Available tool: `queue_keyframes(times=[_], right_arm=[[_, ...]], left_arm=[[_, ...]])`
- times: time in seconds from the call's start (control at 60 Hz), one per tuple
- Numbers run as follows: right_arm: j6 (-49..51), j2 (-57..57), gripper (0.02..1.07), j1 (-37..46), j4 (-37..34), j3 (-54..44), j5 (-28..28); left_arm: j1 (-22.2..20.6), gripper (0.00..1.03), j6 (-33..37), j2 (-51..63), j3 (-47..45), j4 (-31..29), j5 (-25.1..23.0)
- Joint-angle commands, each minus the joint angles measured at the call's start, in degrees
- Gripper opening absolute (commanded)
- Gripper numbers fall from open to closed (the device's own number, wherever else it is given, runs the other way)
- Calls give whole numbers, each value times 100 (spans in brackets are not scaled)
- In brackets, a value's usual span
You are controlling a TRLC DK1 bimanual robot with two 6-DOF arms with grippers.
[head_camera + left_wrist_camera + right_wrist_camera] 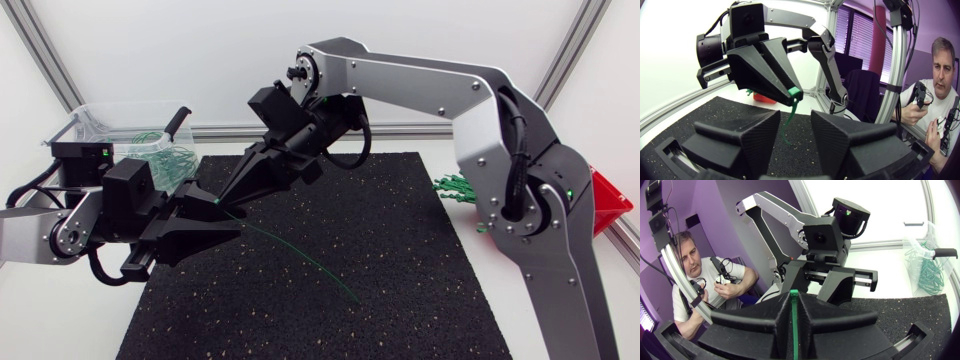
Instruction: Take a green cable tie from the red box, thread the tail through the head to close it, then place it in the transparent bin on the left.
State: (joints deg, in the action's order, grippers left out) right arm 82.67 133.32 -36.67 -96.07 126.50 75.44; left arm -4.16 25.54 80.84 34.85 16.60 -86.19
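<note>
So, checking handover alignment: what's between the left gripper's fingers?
The tail of the green cable tie, held by the right gripper, dangles between the open fingers of the left gripper; the left wrist view shows it.

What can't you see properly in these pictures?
- Red box: head view, mostly hidden behind the right arm; its inside is unseen.
- Cable tie: right wrist view, only the bit pinched in the right hand shows; its tail runs out of the picture.
- Ties in the transparent bin: head view, tangled and too small to count.
</note>
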Motion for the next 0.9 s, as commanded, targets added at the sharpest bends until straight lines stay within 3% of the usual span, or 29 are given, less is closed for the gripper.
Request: queue_keyframes(times=[0.0, 0.233, 0.55, 0.667, 0.883], right_arm=[[153, -25, 8, -42, -984, -143, 67], [196, -78, 8, -25, -966, -266, 67], [240, -139, 8, -7, -948, -354, 67], [240, -139, 8, 1, -948, -354, 67], [240, -122, 8, 19, -931, -336, 67]], left_arm=[[74, 35, 21, 134, -136, 63, -433], [188, 22, 21, 64, -145, 63, -618], [161, 16, 4, -33, -154, 63, -653], [161, 4, 12, -59, -163, 63, -662], [144, 4, 4, -156, -224, 63, -653]])
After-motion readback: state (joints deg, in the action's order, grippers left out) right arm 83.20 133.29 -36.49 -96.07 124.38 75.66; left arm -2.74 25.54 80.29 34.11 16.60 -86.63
